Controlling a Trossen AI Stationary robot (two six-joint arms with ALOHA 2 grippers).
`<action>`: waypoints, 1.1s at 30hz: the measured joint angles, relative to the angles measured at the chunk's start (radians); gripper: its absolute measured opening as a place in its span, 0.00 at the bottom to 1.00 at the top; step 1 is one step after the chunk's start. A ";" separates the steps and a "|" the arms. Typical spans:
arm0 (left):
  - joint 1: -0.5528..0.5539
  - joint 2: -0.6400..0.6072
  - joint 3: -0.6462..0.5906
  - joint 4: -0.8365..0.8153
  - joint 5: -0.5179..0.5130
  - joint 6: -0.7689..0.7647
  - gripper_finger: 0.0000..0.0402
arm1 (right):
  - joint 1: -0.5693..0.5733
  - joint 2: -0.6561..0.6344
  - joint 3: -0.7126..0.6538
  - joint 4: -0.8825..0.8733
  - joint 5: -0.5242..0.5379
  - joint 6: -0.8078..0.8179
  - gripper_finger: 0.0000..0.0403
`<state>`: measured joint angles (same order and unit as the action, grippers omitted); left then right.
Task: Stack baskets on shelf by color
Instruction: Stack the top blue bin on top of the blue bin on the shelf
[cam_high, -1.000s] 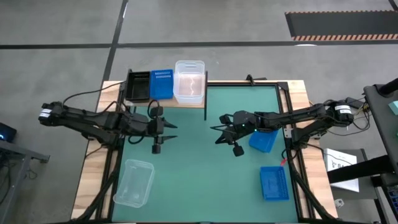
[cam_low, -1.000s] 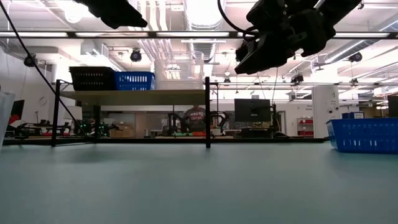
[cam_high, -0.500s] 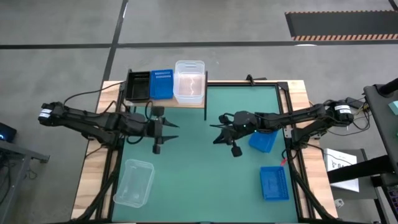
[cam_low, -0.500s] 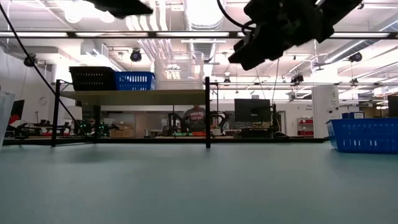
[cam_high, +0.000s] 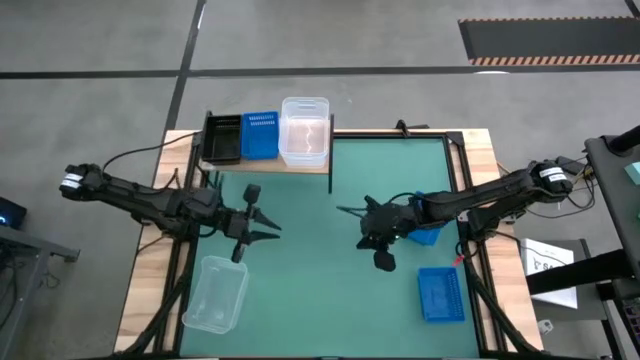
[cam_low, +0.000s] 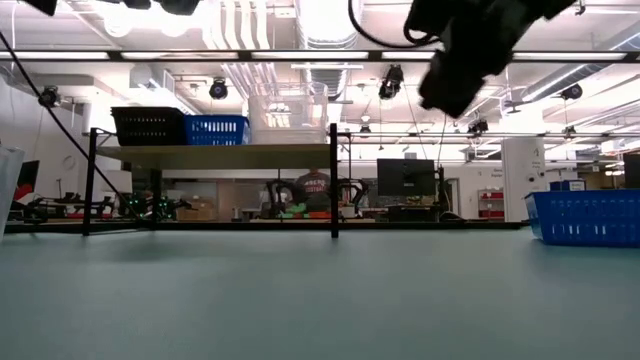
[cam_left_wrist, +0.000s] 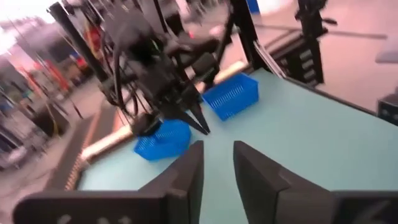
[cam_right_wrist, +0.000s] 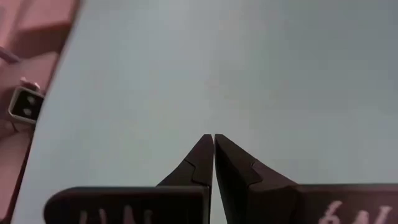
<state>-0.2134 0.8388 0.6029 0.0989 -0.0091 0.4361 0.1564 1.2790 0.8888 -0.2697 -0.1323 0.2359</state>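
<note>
Both grippers nearer the front now; left gripper (cam_high: 268, 226) parted, right gripper (cam_right_wrist: 213, 146) pinched empty only wrist-visible.

A robotics lab or workshop hall: exposed ceiling ducts (cam_low: 300, 25), strip lights, far workbenches with a monitor (cam_low: 405, 180), and a seated person (cam_low: 316, 190) beyond the table

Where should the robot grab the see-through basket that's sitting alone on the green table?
Probably by one long side wall of the clear basket. It lies open side up, so its rim is bare and thin enough to pinch. The left gripper, open, hangs nearest, so coming straight down from above onto the wall facing it looks easiest. Nothing crowds the basket on the green mat.
</note>
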 joint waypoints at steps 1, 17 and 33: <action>0.000 -0.017 -0.020 0.037 -0.001 0.015 0.16 | 0.005 0.000 0.021 -0.067 0.006 0.030 0.02; 0.000 -0.279 -0.113 0.143 -0.137 0.061 0.11 | 0.007 0.000 0.120 -0.445 0.004 0.396 0.13; 0.000 -0.358 -0.156 0.250 -0.206 0.146 0.11 | -0.010 0.014 0.071 -0.864 0.109 0.616 0.37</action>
<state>-0.2131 0.4811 0.4468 0.3489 -0.2153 0.5823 0.1467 1.2931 0.9600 -1.1338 -0.0236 0.8515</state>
